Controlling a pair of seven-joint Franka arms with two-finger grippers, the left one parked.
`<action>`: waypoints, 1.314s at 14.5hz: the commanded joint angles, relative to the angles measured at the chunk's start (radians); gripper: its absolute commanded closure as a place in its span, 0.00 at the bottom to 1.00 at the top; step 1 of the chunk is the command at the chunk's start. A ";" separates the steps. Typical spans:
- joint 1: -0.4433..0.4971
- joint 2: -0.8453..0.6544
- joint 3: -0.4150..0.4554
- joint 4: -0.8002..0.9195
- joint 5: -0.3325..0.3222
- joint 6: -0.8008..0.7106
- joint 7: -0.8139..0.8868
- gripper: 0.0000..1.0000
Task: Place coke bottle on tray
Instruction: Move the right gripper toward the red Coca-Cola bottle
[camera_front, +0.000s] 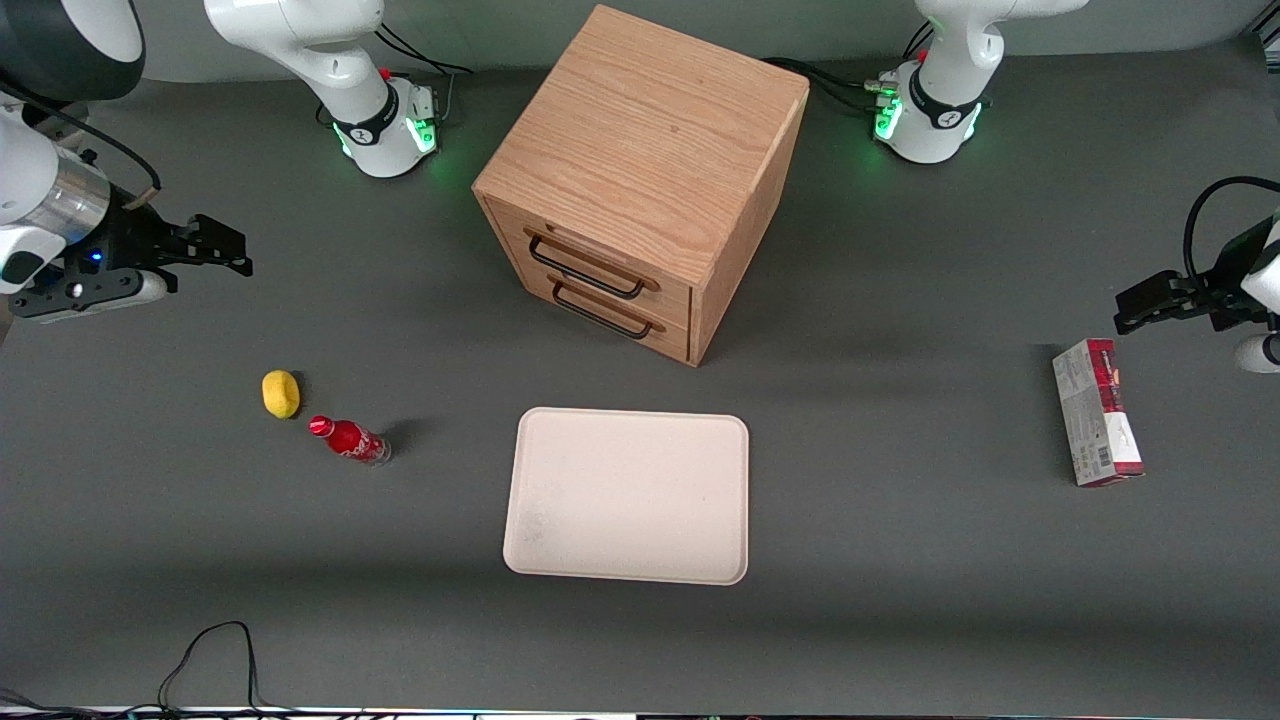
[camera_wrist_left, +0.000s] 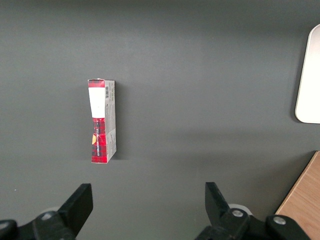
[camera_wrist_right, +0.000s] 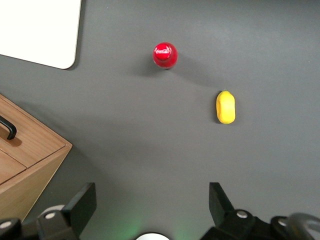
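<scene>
Nearest the front camera, in the lower middle of the frame, the tray (camera_front: 627, 495) lies flat and bare, and the coke bottle (camera_front: 349, 439) stands upright on the table (camera_front: 900, 560) in the left-centre, near the tray's edge on the working arm's side, with the lemon (camera_front: 281, 393) just beside it and slightly farther from the camera. At the upper left the gripper (camera_front: 215, 248) hangs above the table with fingers spread wide and empty, well apart from the bottle, which sits nearer the camera than the fingertips. Seen from the wrist, only the bottle's red cap shows, its body and base hidden beneath.
</scene>
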 joint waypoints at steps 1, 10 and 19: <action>0.013 -0.002 -0.035 0.025 -0.006 -0.045 0.003 0.00; -0.088 0.032 0.059 0.095 -0.006 -0.077 -0.006 0.00; -0.069 0.310 0.062 0.504 -0.004 -0.244 0.005 0.00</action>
